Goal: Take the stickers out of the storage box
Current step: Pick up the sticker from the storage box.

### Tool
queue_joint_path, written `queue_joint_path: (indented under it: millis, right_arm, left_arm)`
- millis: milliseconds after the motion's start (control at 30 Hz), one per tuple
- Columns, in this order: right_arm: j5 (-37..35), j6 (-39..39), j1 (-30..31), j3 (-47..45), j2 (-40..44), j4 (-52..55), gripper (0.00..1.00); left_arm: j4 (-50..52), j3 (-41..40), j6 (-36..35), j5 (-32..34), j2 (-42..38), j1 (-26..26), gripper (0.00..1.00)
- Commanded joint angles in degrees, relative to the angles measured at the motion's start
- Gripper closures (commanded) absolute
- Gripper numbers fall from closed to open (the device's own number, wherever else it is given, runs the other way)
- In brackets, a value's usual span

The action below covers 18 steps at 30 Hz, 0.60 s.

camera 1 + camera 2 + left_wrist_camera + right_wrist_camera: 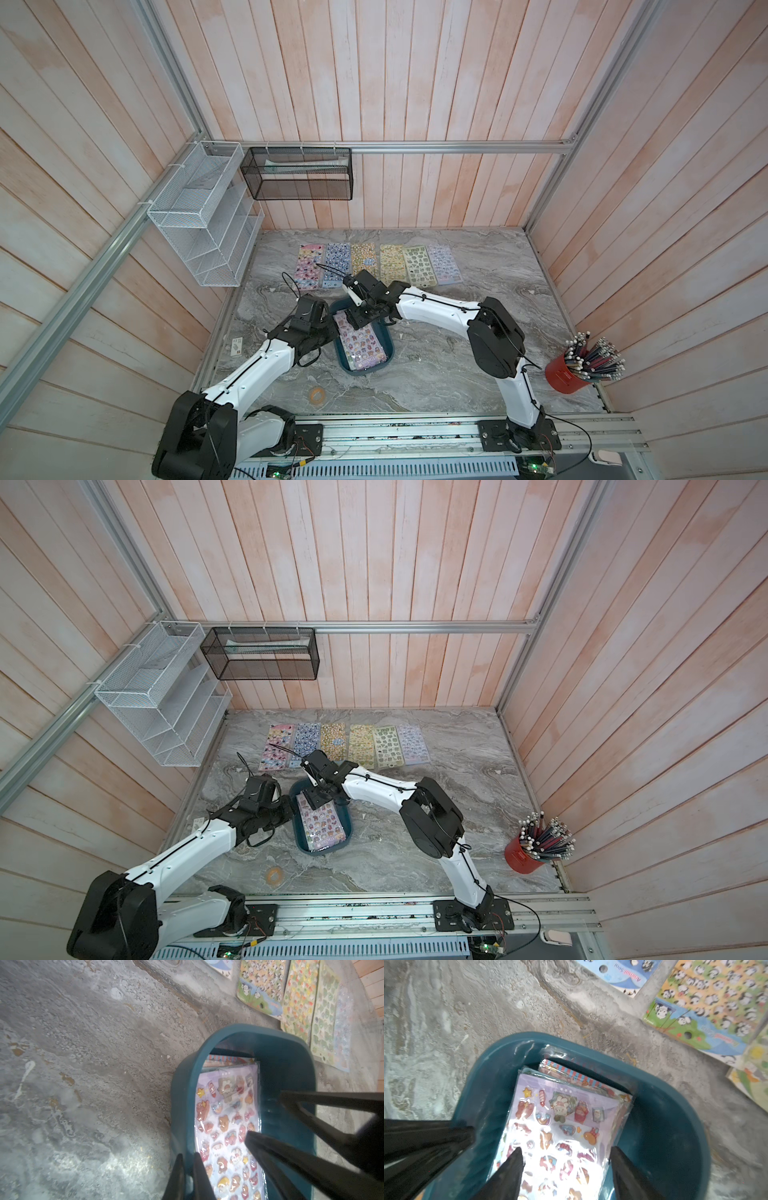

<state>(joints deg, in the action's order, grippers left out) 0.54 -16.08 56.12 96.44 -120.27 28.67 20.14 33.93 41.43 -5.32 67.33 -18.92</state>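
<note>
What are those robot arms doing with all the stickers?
They are emptying the blue storage box. The left end effector is shut on the box's rim, holding it. The right end effector hangs open over the top lilac sheet inside, not gripping it yet. Six sheets already lie in a row at the far side of the table.

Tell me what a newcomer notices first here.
Six stickers lie in a row at the back. Nearer, the left hand pinches the teal box by its rim while the open right hand hangs over the stack inside. A red cup of pencils stands at the right.
</note>
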Motion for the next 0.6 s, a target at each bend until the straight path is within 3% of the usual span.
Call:
queue_joint_path:
  millis: [0, 133, 367, 567]
  right_arm:
    - [-1.51, 0.01, 0.22, -2.67, 1.55, 2.23, 0.39]
    - [-1.61, -0.86, 0.48, -4.97, 0.46, 1.37, 0.48]
    - [-4.66, -1.15, 0.92, -5.74, -2.62, 1.55, 0.42]
    - [-1.64, -1.13, 1.19, -5.90, -4.27, 0.07, 0.37]
  left_arm:
    - [-1.42, 1.07, -0.74, 0.66, -0.47, -0.16, 1.00]
    - [-1.21, 1.10, -0.88, 0.66, -0.55, -0.11, 1.00]
    - [-0.72, 1.41, -1.09, 0.94, -0.54, -0.23, 1.00]
    - [-0.81, 1.48, -0.91, 0.76, -0.28, -0.24, 1.00]
